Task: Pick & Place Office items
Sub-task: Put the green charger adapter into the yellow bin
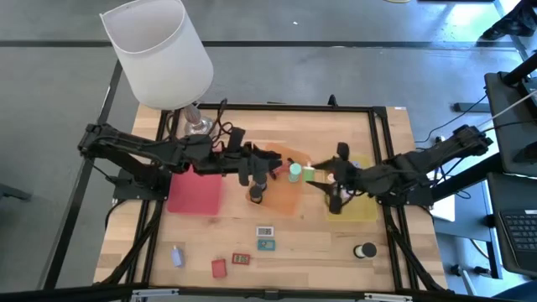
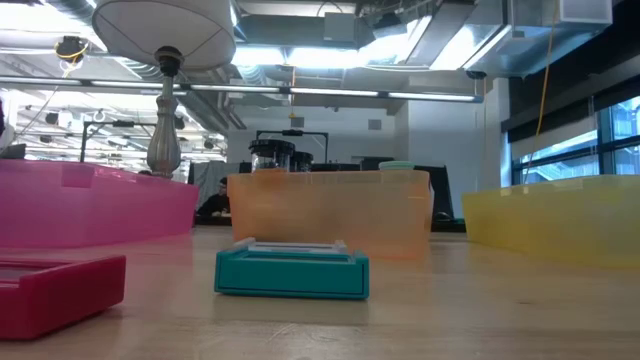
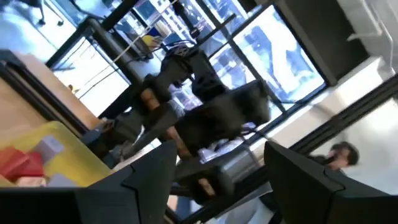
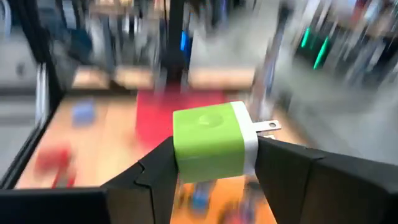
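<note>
My right gripper (image 4: 208,149) is shut on a green-and-white plug cube (image 4: 208,142), held in the air between the orange tray (image 1: 289,197) and the yellow tray (image 1: 361,208). My left gripper (image 3: 217,163) is open with nothing between its fingers. It stands level above the orange tray's far side (image 1: 281,161) and faces the right arm. A teal round item (image 1: 295,172) and a black roll (image 1: 256,195) are at the orange tray. Another black roll (image 1: 366,251) stands on the table. Small flat rectangles (image 1: 265,238), a red block (image 1: 219,268) and a lavender block (image 1: 177,256) lie near the front edge. My right gripper pinches the green cube's two opposite sides (image 4: 180,149) between its two fingers. The fingers come from the table's right, slanting slightly down. The cube's white face and its metal prongs (image 4: 267,126) stick out sideways. The cube hangs clear of the table and trays.
A pink tray (image 1: 195,193) lies at the left. The white-shaded lamp (image 1: 159,50) stands at the far left corner on its metal base (image 1: 197,124). In the low view a teal flat box (image 2: 292,270) and a red flat piece (image 2: 55,290) lie in front of the trays.
</note>
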`<state>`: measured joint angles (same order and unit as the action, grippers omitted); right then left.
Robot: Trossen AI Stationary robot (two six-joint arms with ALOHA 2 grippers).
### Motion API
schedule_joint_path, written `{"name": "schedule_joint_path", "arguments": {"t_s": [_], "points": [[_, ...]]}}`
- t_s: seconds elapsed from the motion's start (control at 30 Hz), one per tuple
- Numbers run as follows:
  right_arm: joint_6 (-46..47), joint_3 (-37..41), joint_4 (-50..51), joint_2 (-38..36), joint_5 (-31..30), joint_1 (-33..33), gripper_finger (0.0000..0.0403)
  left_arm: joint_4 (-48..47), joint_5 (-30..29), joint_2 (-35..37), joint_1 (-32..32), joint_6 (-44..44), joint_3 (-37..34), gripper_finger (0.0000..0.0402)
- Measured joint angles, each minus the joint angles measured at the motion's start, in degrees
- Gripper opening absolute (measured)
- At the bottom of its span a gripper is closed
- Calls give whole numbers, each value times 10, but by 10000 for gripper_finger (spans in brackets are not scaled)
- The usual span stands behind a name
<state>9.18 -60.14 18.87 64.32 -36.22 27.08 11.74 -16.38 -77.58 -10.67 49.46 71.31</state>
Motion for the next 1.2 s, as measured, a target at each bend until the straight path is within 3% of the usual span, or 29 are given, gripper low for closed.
{"name": "schedule_joint_path", "arguments": {"t_s": [0.3,0.4,0.63,0.73,0.9,1.2], "points": [[391,11,469,-7,164,-2,181,-13,39,7,-1,-28,0,239],[472,41,519,-1,216,-3,182,-17,39,7,-1,-28,0,239],[638,140,519,11,300,-18,186,-17,41,7,-1,-38,0,239],[635,173,519,12,322,-30,187,-17,41,7,-1,-42,0,239],[521,192,517,12,326,-44,187,-17,39,7,-1,-57,0,239],[372,195,508,14,277,-80,187,-17,28,7,-1,-87,0,240]]}}
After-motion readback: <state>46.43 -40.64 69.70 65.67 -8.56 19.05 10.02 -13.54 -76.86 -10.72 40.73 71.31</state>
